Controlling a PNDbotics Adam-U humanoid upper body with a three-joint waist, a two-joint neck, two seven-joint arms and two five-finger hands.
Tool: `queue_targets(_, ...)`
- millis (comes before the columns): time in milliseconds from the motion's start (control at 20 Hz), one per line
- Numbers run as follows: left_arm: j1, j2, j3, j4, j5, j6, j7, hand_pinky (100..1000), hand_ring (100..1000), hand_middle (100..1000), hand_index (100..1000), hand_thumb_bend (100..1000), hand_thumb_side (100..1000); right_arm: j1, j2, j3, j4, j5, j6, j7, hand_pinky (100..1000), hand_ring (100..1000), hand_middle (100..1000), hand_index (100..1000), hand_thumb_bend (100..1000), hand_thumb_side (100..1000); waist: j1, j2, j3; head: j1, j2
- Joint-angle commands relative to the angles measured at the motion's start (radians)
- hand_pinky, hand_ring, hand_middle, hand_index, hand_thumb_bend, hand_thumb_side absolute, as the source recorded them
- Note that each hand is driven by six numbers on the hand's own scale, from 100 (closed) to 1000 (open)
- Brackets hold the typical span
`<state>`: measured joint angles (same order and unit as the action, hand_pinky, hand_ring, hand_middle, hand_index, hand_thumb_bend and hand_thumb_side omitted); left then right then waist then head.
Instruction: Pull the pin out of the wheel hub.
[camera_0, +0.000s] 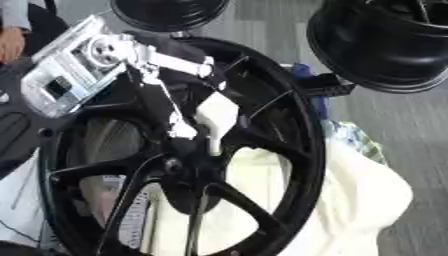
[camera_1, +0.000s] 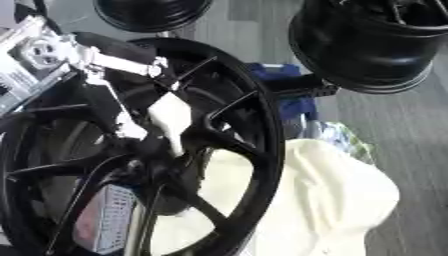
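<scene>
The left robot hand (camera_0: 188, 107) reaches in from the upper left, its fingers curled around the white pin (camera_0: 216, 120) at the centre of the black wheel hub (camera_0: 188, 165). The pin's long axis runs down into the hub, so the pull goes back up toward the wrist. The right robot hand is out of view.

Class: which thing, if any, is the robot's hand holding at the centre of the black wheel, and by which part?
The left hand pinches the white pin by its wide upper end; the narrow tip points at the wheel hub.
</scene>
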<state>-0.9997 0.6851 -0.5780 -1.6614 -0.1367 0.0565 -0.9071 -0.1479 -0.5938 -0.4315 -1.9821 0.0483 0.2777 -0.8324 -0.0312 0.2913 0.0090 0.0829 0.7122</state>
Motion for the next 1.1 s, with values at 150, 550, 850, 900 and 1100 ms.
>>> queue_targets(150,-0.032,0.061,0.085,-0.085,0.075,0.05,0.022,709,552,378,598,100,209,0.002,-0.028,-0.013,-0.018,-0.003,0.076,-0.075,449,619,675,840,321,314,0.001,-0.026,0.007,-0.011,0.002)
queue_targets(550,0.062,0.297,0.352,-0.134,0.257,0.093,0.229,714,546,374,607,100,160,0.02,-0.041,-0.027,-0.018,0.012,0.084,-0.075,453,621,674,839,322,311,0.003,-0.027,0.027,-0.037,-0.003)
queue_targets(850,0.251,0.475,0.56,0.032,0.294,0.057,0.454,715,548,382,621,100,165,0.027,-0.045,-0.039,-0.018,0.024,0.088,-0.075,454,621,674,839,322,310,0.004,-0.025,0.042,-0.055,-0.014)
queue_targets(900,0.281,0.491,0.588,0.066,0.298,0.05,0.491,715,547,382,622,100,173,0.027,-0.045,-0.04,-0.018,0.024,0.088,-0.075,454,621,674,839,322,310,0.003,-0.024,0.044,-0.058,-0.016)
queue_targets(1100,0.373,0.531,0.671,0.175,0.322,0.023,0.612,716,548,387,629,100,182,0.029,-0.043,-0.045,-0.018,0.026,0.088,-0.075,454,621,674,839,321,311,0.001,-0.021,0.05,-0.063,-0.02)
